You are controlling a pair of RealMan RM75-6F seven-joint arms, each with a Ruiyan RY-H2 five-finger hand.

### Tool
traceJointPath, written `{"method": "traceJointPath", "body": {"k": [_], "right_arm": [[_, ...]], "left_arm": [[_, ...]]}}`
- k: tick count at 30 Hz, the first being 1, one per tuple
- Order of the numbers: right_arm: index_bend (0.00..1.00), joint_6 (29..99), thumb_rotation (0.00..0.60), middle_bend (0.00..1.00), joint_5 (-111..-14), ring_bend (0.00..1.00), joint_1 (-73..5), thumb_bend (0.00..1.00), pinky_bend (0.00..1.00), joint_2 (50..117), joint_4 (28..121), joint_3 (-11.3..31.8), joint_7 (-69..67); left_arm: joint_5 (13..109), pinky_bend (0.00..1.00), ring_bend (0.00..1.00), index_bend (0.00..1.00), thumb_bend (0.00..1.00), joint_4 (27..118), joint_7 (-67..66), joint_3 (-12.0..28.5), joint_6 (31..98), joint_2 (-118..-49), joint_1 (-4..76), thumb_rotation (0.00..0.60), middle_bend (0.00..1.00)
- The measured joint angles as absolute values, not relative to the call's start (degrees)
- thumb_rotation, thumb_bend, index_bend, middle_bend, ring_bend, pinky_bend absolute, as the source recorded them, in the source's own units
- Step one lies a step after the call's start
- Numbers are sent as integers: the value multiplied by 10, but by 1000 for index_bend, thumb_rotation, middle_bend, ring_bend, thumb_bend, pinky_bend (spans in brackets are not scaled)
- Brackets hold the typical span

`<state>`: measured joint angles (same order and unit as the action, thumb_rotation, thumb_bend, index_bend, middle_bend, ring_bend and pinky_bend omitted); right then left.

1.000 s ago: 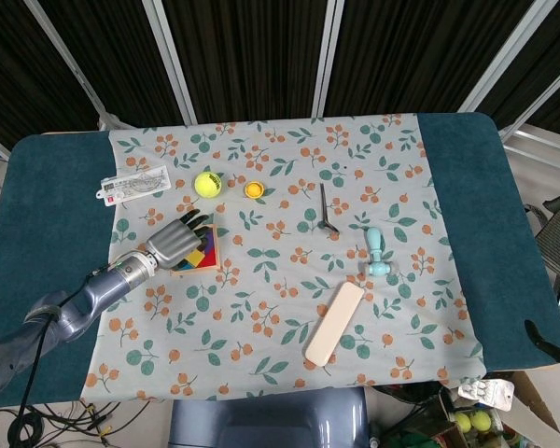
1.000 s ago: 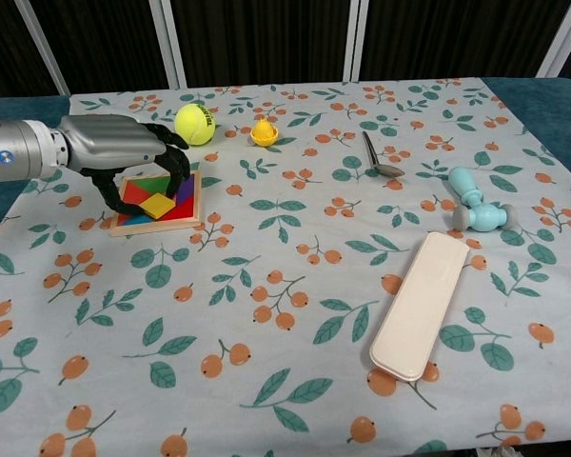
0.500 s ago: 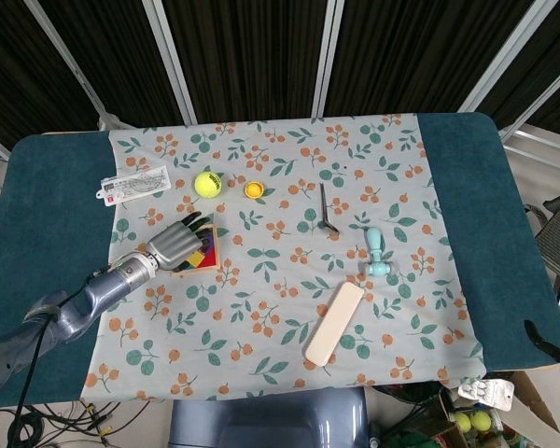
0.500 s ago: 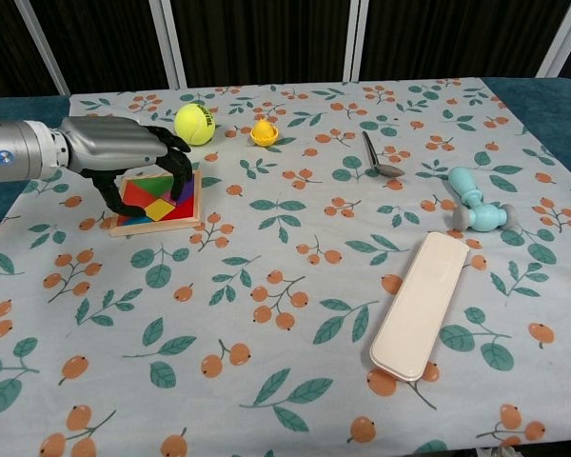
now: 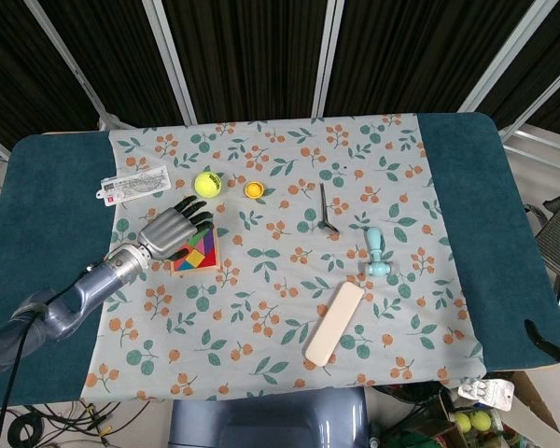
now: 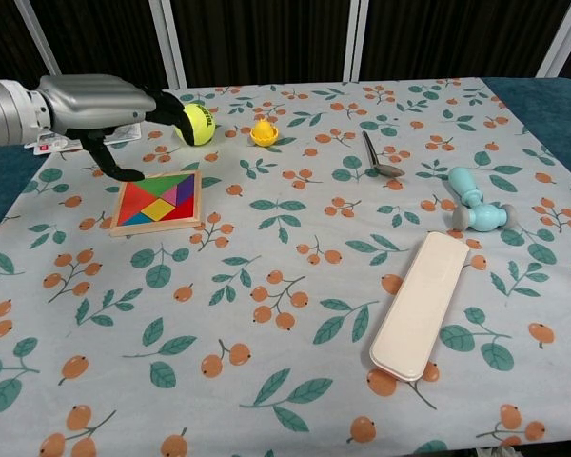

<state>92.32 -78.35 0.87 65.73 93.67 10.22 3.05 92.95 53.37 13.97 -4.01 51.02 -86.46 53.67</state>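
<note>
My left hand (image 6: 103, 105) hovers above the table, just behind a wooden tangram puzzle (image 6: 160, 202) with coloured pieces. It holds nothing. Its fingers are spread and reach toward a yellow tennis ball (image 6: 198, 123), while the thumb hangs down over the puzzle's far left corner. In the head view the left hand (image 5: 173, 231) overlaps the upper left of the tangram puzzle (image 5: 198, 253), and the tennis ball (image 5: 206, 184) lies just beyond the fingertips. Only the head view shows part of the right hand.
A small yellow cap (image 6: 264, 131) lies right of the ball. Further right are a dark spoon (image 6: 376, 157), a light blue dumbbell toy (image 6: 476, 208) and a long beige case (image 6: 419, 303). A white label card (image 5: 133, 185) lies at the cloth's left edge.
My left hand has lifted off the tangram puzzle and moved back toward the tennis ball. The whole puzzle now shows. The yellow piece has moved down into its place in the puzzle. Nothing else has moved.
</note>
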Motion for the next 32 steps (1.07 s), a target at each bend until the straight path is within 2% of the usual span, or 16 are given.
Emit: {"method": "traceJointPath", "body": {"k": [8, 12, 18, 24, 32], "right_arm": [[0, 929, 600, 0, -798, 150, 9, 102, 360, 656, 935, 98, 35], [0, 931, 600, 0, -812, 148, 8, 98, 347, 653, 930, 94, 35], [0, 929, 600, 0, -849, 143, 4, 97, 336, 647, 921, 79, 30], [0, 905, 600, 0, -892, 136, -9, 97, 323, 637, 906, 54, 24], [0, 887, 600, 0, -924, 136, -24, 96, 322, 628, 895, 37, 35]], "left_arm": [[863, 0, 0, 120, 316, 705, 42, -14, 572, -766, 475, 600, 73], [831, 0, 0, 100, 315, 821, -37, -12, 659, -711, 408, 600, 54], [814, 0, 0, 88, 312, 932, -110, -33, 821, -656, 280, 600, 40], [821, 0, 0, 79, 293, 974, -127, -71, 916, -632, 175, 600, 36], [830, 0, 0, 72, 288, 953, -99, -84, 946, -649, 123, 600, 29]]}}
